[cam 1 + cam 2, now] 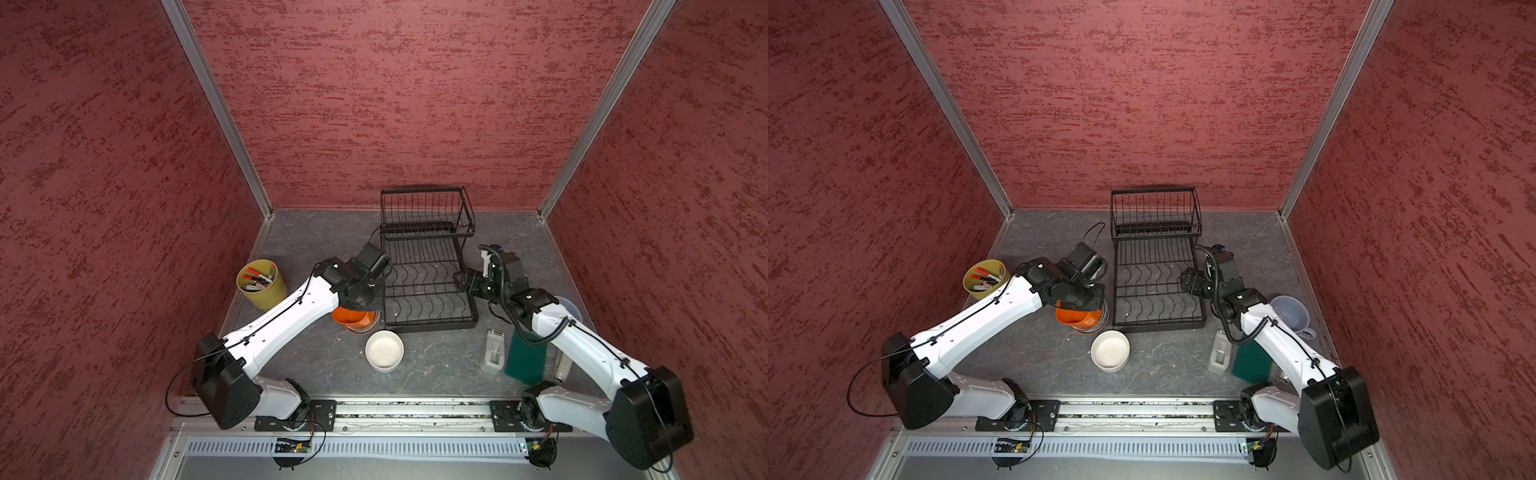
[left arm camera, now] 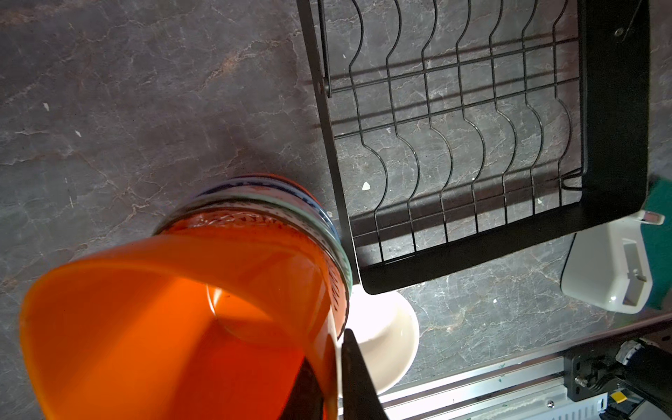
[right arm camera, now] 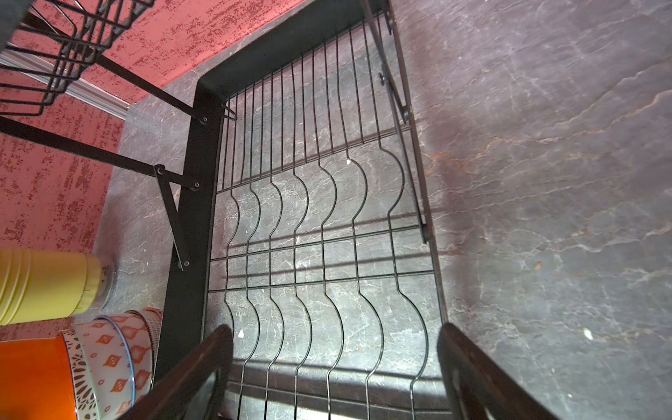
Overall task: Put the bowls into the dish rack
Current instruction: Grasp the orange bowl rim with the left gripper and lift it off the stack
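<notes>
Left arm: its white link runs slantwise up to the front-left corner of the dish rack (image 1: 428,286), and the black wrist bends down over the bowls there.
Left hand (image 2: 329,349): closed narrow on the wall of the orange bowl (image 2: 145,309), with one dark finger inside the rim and one outside.
Orange bowl: smooth, glossy, translucent plastic with a round flared rim. It is tipped on top of the patterned bowls (image 2: 276,196), just left of the rack's front-left corner. Whether it bears on them cannot be told.
Patterned bowls: a nested stack, glazed white with red diamond marks and blue bands, touching or nearly touching the rack's left edge.
White bowl (image 1: 384,349): plain, matte, thick-walled and round. It stands upright on the tabletop (image 1: 311,353), just in front of the rack's front-left corner.
Dish rack: thin black wire with wavy slots in a flat base frame, and a smaller raised basket (image 1: 426,208) at the back. No bowl is in it.
Right arm: angled in from the rack's right side, with the wrist slanting down over the right edge.
Right hand (image 3: 334,329): spread wide and holding nothing, with its dark fingers above the base wires.
Cup of markers (image 1: 262,284): yellow-green and ribbed, well left of the rack.
Tabletop: grey with pale veins, like stone.
</notes>
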